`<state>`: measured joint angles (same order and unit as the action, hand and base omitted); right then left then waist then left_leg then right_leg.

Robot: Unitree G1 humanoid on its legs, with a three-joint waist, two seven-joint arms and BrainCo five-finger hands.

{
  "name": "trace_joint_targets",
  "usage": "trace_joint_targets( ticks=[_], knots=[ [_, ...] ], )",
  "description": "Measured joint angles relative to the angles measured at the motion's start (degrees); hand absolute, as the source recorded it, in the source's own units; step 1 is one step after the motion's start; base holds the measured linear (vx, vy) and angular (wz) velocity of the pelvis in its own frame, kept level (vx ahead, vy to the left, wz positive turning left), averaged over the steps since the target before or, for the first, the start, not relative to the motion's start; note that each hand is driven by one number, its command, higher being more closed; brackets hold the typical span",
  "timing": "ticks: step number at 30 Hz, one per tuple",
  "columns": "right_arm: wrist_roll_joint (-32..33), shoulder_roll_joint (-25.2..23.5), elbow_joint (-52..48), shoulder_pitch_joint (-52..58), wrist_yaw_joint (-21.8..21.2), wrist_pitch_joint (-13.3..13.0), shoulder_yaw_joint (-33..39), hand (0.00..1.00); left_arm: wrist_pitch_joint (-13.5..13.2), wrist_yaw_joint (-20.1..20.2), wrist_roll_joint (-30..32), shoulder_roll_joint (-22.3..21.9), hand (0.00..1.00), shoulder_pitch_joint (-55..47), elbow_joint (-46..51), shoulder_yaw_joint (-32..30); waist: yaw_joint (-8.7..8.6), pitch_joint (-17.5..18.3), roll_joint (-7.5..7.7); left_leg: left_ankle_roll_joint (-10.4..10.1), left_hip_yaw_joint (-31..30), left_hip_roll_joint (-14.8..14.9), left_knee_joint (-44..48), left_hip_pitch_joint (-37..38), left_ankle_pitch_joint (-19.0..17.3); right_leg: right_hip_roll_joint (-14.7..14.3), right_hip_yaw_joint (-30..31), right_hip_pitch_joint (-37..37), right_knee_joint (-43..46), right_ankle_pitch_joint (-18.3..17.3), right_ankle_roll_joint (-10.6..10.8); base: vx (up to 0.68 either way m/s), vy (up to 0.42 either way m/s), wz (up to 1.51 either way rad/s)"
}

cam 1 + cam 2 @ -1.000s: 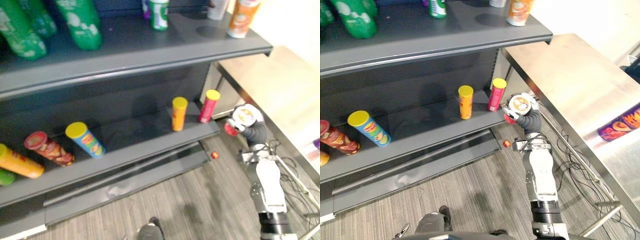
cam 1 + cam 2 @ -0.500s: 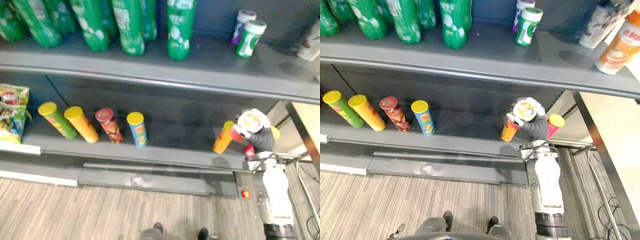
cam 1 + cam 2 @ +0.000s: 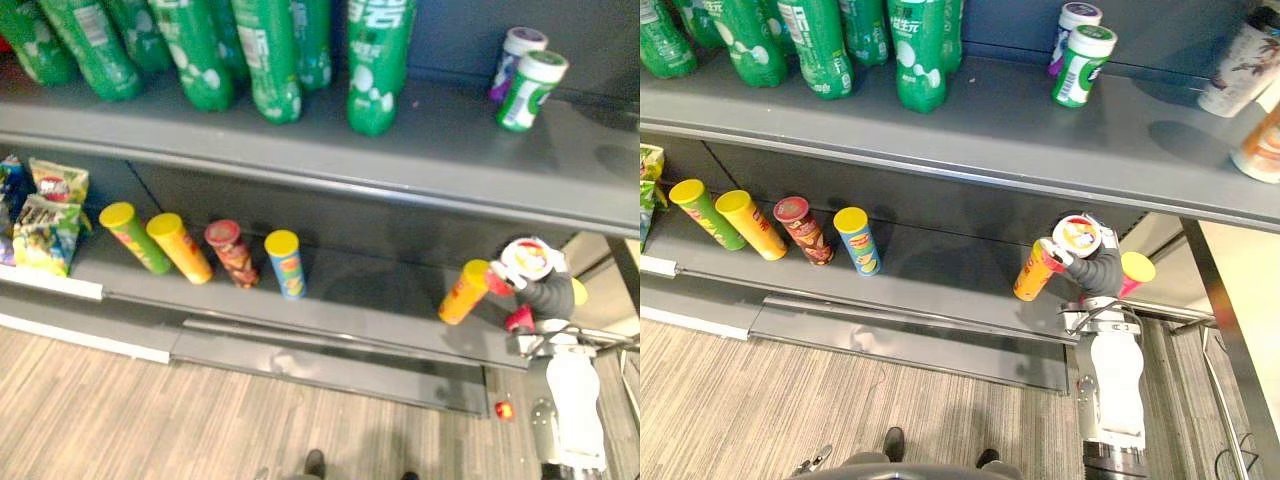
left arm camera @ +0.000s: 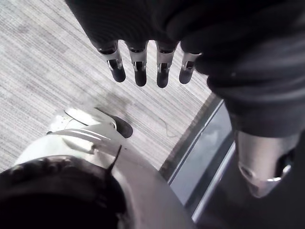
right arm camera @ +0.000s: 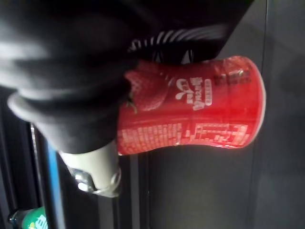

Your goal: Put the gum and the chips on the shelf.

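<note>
My right hand point(image 3: 1102, 270) is shut on a red gum canister point(image 3: 1077, 236) with a white lid. It holds the canister in front of the lower shelf point(image 3: 940, 290), between an orange chips can point(image 3: 1033, 272) and a pink chips can point(image 3: 1133, 272). The right wrist view shows the canister's red side with a strawberry print point(image 5: 190, 107) held by the right hand point(image 5: 71, 86) against the dark shelf. In the left wrist view my left hand point(image 4: 138, 67) hangs open over the floor, holding nothing.
Several more chips cans point(image 3: 235, 252) lean on the lower shelf, with snack bags point(image 3: 45, 215) at its left end. The upper shelf point(image 3: 970, 130) carries green bottles point(image 3: 920, 50) and two gum bottles point(image 3: 1082, 62). A small red thing point(image 3: 503, 409) lies on the floor.
The camera has swung, so the shelf now faces me head on. My right hand has carried the red canister from the shelf's right end to the gap between the orange and pink cans.
</note>
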<state>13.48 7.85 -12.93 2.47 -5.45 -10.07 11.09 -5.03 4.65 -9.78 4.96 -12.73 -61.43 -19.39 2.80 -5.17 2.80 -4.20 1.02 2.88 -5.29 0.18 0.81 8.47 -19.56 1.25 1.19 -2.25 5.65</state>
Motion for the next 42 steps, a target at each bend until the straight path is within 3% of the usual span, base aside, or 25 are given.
trace_joint_targets(
  ticks=[4,16,27,33,42],
  knots=[
    [0.01,0.07,0.01,0.17,0.02,0.01,-0.33,1.00,0.01,-0.16,2.14,0.31,0.00,0.02,-0.15,0.68,-1.13,0.16,-0.18,-0.07,3.06,0.44,-0.43,0.15,-0.47,-0.17,1.53,-0.74,0.02,0.03,0.15,-0.10,0.000,-0.27],
    [0.07,0.14,0.38,4.31,-0.11,0.31,0.36,1.00,0.01,-0.78,4.00,0.94,0.00,1.10,-0.19,2.25,-1.67,0.76,-0.30,0.64,9.56,0.83,-0.46,1.41,-0.15,-0.28,6.13,-1.97,0.35,0.79,0.75,-0.01,0.009,-0.17],
    [1.59,0.33,-6.01,4.72,0.08,1.35,16.05,1.00,-0.71,-0.71,4.51,0.94,0.00,1.40,-2.17,1.99,-3.67,1.49,-0.62,0.25,13.66,1.23,-0.48,2.97,-0.63,-1.01,9.97,-2.11,-1.45,2.99,0.29,-0.02,-0.001,-0.19],
    [4.45,6.19,-9.43,4.16,1.29,1.05,22.28,1.00,-0.71,-0.48,4.61,0.94,0.00,0.53,-2.38,1.48,-4.30,3.26,-0.40,0.34,14.60,1.59,-0.51,3.09,-0.73,-1.52,10.69,-2.19,-1.95,3.10,0.32,-0.03,-0.013,-0.09],
    [6.99,15.75,-8.96,-3.94,1.38,1.02,22.63,1.00,-0.66,-0.40,6.00,1.34,0.00,0.11,-2.33,2.40,-4.31,3.97,0.13,0.63,15.65,1.79,-0.55,4.00,-0.52,-1.83,11.60,-2.09,-1.99,3.41,0.14,0.01,-0.006,-0.05]
  ],
)
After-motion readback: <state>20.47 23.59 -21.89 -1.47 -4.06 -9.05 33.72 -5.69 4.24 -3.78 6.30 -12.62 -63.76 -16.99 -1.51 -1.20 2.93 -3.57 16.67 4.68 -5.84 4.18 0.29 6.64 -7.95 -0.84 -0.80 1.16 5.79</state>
